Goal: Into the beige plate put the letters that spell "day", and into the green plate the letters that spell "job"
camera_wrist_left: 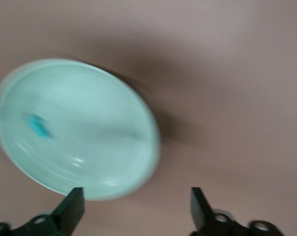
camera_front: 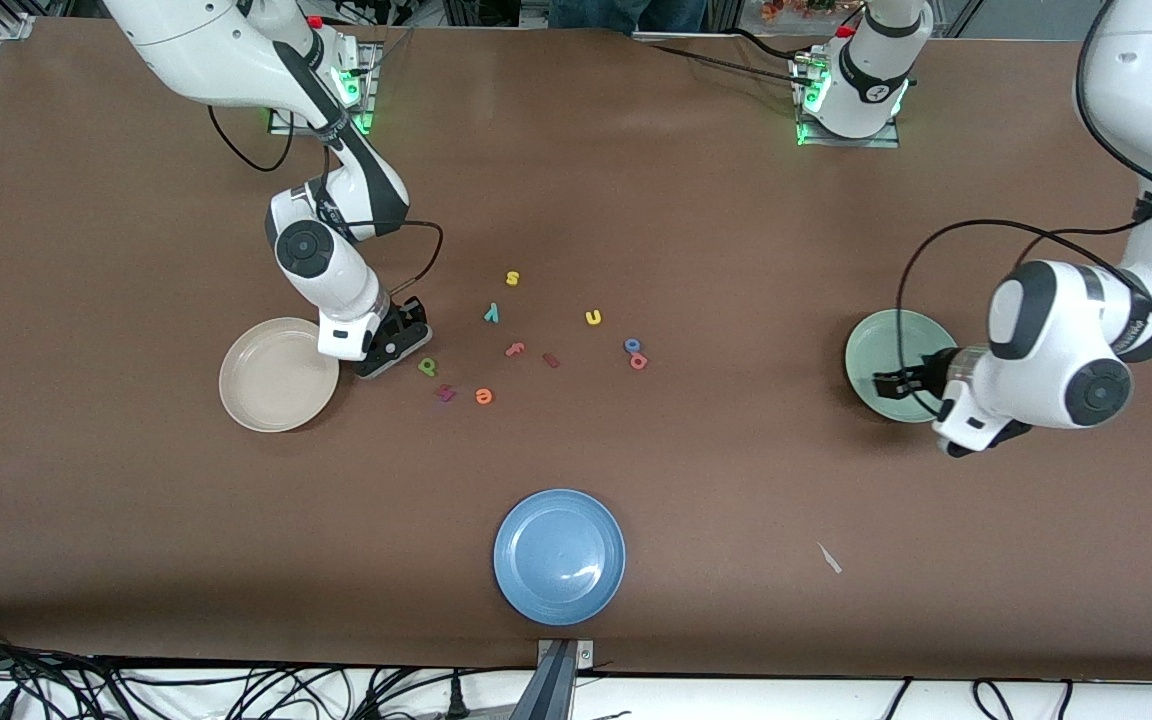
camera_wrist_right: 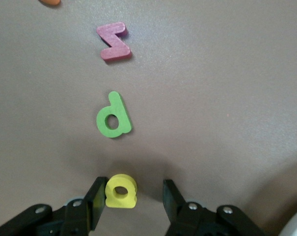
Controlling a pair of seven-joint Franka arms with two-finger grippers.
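Observation:
My right gripper (camera_wrist_right: 133, 192) is down on the table beside the beige plate (camera_front: 276, 375), toward the right arm's end. Its jaws stand open around a yellow round-bowled letter (camera_wrist_right: 121, 191); one finger (camera_wrist_right: 95, 196) touches it, the other stands apart. The green round-bowled letter (camera_wrist_right: 114, 121) lies just ahead of it. The teal "y" (camera_front: 492, 313), the blue letter (camera_front: 632, 345) and the coral letter (camera_front: 638, 361) lie mid-table. My left gripper (camera_wrist_left: 136, 209) hangs open and empty over the edge of the green plate (camera_wrist_left: 114, 162), where a small teal letter (camera_wrist_left: 39, 126) lies.
Loose on the table are a yellow "s" (camera_front: 512, 278), a yellow "u" (camera_front: 593, 317), a pink "f" (camera_front: 515, 349), an orange "e" (camera_front: 483, 397), a magenta letter (camera_front: 446, 392) and a dark red one (camera_front: 550, 359). A blue plate (camera_front: 558, 555) sits nearest the front camera.

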